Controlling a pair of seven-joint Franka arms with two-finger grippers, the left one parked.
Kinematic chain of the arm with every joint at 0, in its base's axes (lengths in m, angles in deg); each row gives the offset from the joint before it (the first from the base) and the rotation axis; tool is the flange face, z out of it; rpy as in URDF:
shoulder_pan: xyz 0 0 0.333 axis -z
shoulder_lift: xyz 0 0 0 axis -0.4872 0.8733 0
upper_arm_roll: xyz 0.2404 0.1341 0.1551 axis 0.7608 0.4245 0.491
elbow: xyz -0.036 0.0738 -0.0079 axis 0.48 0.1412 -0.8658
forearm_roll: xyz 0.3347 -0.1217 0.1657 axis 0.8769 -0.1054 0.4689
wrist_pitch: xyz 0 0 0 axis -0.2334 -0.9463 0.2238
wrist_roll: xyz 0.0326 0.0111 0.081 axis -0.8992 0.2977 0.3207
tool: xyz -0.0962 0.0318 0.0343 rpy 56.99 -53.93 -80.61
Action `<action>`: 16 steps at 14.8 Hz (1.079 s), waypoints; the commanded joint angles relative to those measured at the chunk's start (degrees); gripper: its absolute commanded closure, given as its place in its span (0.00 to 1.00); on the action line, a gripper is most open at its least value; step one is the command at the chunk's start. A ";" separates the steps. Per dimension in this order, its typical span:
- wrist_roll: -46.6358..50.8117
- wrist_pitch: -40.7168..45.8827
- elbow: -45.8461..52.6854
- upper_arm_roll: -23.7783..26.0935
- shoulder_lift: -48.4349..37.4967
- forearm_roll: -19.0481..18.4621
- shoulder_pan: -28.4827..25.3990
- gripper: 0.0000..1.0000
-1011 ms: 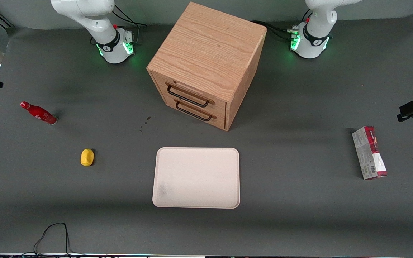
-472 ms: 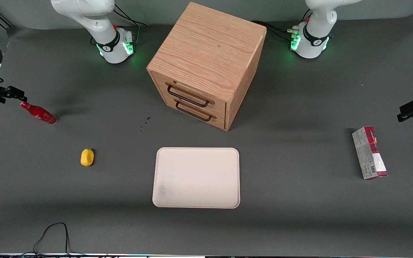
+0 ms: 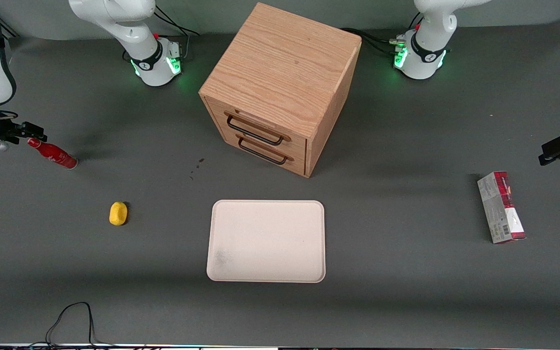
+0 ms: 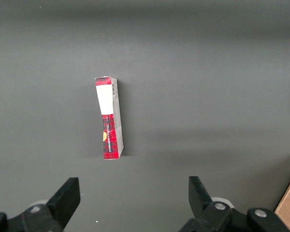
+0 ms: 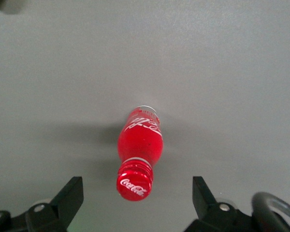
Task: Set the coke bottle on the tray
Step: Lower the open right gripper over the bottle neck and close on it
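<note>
A: Step in hand?

B: Approach, by my reading. The gripper (image 3: 31,131) hangs over the coke bottle (image 3: 52,154) at the working arm's end of the table. In the right wrist view its fingers (image 5: 70,198) stand spread wide, one to each side of the bottle's cap (image 5: 134,180), nothing between them yet but the bottle below.

A: And the bottle's lie?

B: It stands on its base on the grey table (image 3: 406,291); the wrist camera looks almost straight down onto the cap, so its long axis runs up toward the gripper. Lettering faces that camera.

A: Next move?

B: Probably come down so the fingers bracket the neck or body, then close. It is slim and tall, so a knock could tip it.

A: Where does it go?

B: To the tray (image 3: 266,240), well apart, in front of the wooden drawer cabinet (image 3: 280,87). A yellow lump (image 3: 118,213) lies between bottle and tray, nearer the front camera than the bottle.
</note>
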 commanded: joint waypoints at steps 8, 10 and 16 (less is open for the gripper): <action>-2.82 -2.74 -0.39 -0.61 1.90 1.68 -0.24 0.00; -2.73 -2.39 -0.39 -0.61 1.90 1.68 -0.33 0.02; -3.52 -1.60 -0.13 -0.52 1.90 1.68 -0.42 0.96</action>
